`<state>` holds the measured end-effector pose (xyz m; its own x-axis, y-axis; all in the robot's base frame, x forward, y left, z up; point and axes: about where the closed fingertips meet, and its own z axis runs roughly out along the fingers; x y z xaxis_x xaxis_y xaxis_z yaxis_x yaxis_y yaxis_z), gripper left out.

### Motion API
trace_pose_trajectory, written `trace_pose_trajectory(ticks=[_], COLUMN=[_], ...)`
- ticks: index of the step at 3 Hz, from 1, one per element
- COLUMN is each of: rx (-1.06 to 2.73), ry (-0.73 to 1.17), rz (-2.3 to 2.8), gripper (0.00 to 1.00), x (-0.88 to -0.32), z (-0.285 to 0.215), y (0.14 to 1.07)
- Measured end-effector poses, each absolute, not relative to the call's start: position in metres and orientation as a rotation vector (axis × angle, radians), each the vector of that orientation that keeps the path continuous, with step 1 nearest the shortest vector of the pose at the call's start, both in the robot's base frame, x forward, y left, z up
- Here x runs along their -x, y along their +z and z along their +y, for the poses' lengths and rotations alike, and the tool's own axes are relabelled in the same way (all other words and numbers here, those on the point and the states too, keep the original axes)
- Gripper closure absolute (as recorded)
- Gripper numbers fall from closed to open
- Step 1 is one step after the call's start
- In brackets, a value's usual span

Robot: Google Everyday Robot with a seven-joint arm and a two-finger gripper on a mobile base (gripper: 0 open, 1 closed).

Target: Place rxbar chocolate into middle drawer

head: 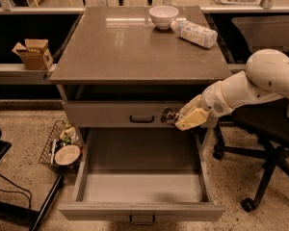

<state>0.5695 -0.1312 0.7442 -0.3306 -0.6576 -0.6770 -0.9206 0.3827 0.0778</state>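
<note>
The gripper point(171, 116) hung in front of the bench point(125, 52), at the right end of the closed upper drawer front point(111, 113). It was at about 1 o'clock from the open cavity of the middle drawer point(111, 211). It was pinched on the rxbar chocolate point(167, 113), which showed as a small dark shape at its tip, above the drawer's right rear corner and not yet inside. The middle drawer stood pulled fully out toward 6 o'clock. The pale arm point(250, 85) reached in from 3 o'clock. On the bench top, a white bowl point(164, 16) sat at 12 o'clock. A white bottle point(195, 33) lay on its side just beside the bowl, at 1 o'clock.
</note>
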Motion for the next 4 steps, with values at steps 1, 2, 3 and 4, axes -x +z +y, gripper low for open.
trace_pose_trajectory(ticks=[1,2,3,4], rx=[1.356,1.338,1.299,1.212], ry=[0.742,0.844,0.913,0.918], rz=[2.134,2.185,2.222,2.285], gripper=[1.0,1.0,1.0,1.0], x=[-0.558,-0.542,-0.528,-0.523], z=[-0.105,-0.08,-0.054,-0.04], y=[0.685,0.621,0.548,0.479])
